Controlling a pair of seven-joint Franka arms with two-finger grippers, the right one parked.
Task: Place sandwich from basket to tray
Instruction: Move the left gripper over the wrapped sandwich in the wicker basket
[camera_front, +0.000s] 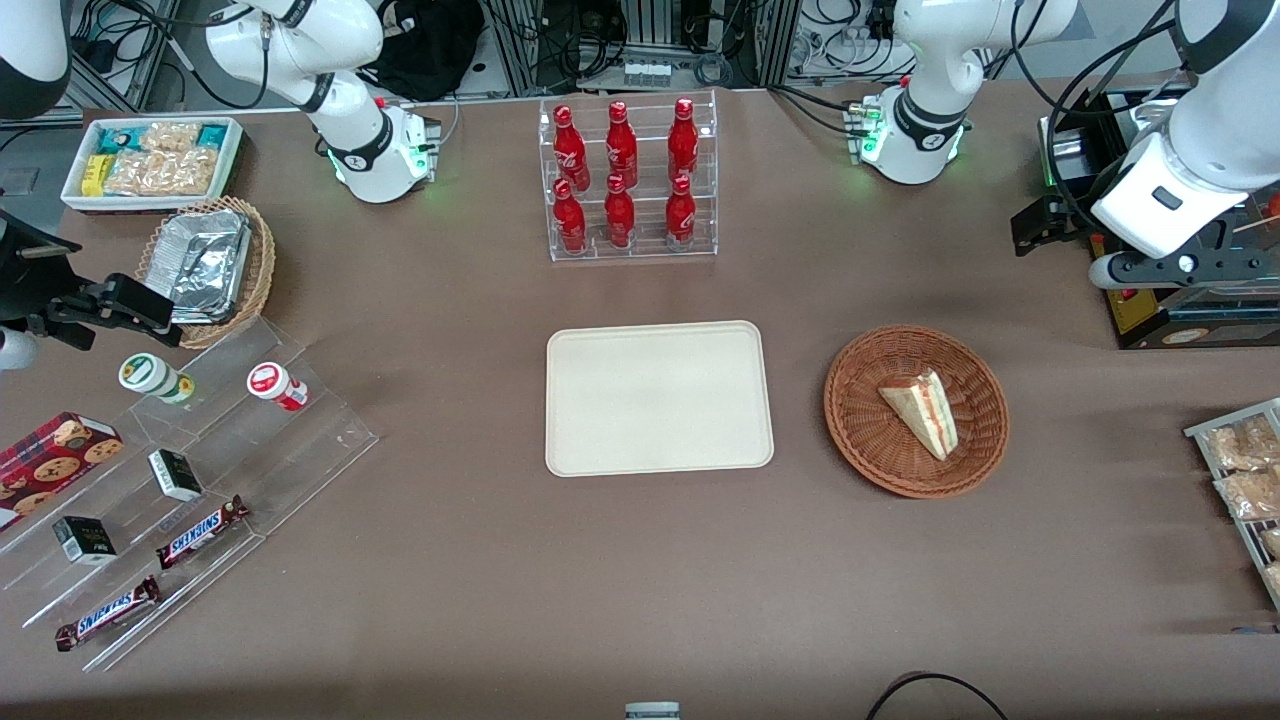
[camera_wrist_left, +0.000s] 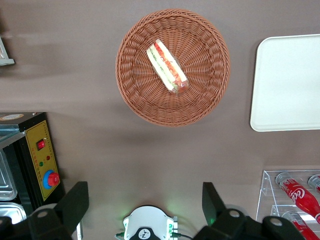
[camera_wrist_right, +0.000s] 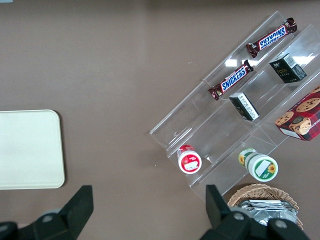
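Observation:
The sandwich (camera_front: 925, 412), a pale bread wedge with red and green filling, lies in the round reddish-brown wicker basket (camera_front: 860, 440). The cream tray (camera_front: 658, 397) sits bare beside the basket, toward the parked arm's end. My left gripper (camera_front: 1040, 225) hangs high above the table, farther from the front camera than the basket and toward the working arm's end. It is open and empty. In the left wrist view the wide-apart gripper (camera_wrist_left: 145, 195) looks down on the sandwich (camera_wrist_left: 167, 66), the basket (camera_wrist_left: 200, 97) and a corner of the tray (camera_wrist_left: 290, 85).
A clear rack of red bottles (camera_front: 628, 180) stands farther from the front camera than the tray. A black control box with a red button (camera_wrist_left: 42, 162) sits beside the gripper. Snack packets (camera_front: 1245, 470) lie at the working arm's end; a clear stand with Snickers bars (camera_front: 200, 530) at the parked arm's.

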